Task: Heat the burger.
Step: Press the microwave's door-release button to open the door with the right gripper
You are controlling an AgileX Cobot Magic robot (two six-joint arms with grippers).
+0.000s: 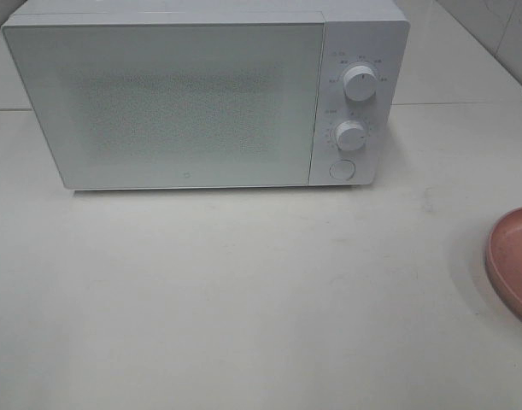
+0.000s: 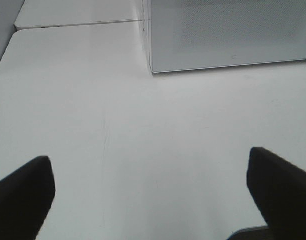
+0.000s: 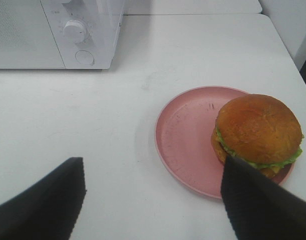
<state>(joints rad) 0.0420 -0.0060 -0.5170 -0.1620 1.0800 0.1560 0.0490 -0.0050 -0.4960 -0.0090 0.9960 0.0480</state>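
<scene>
The burger (image 3: pixel 258 129), golden-brown bun over green lettuce, sits on a pink plate (image 3: pixel 188 135) in the right wrist view. My right gripper (image 3: pixel 153 195) is open, hovering short of the plate, one finger overlapping the burger's near edge in the picture. In the high view only the plate's rim (image 1: pixel 513 260) shows at the right edge; the burger is out of that view. The white microwave (image 1: pixel 205 94) stands at the back with its door shut. My left gripper (image 2: pixel 150 195) is open over bare table, near the microwave's left front corner (image 2: pixel 228 35).
Two knobs (image 1: pixel 359 83) and a round button (image 1: pixel 341 169) sit on the microwave's right panel. The white table (image 1: pixel 243 299) spreads in front of it. A seam between tabletops (image 2: pixel 77 22) runs at the far left.
</scene>
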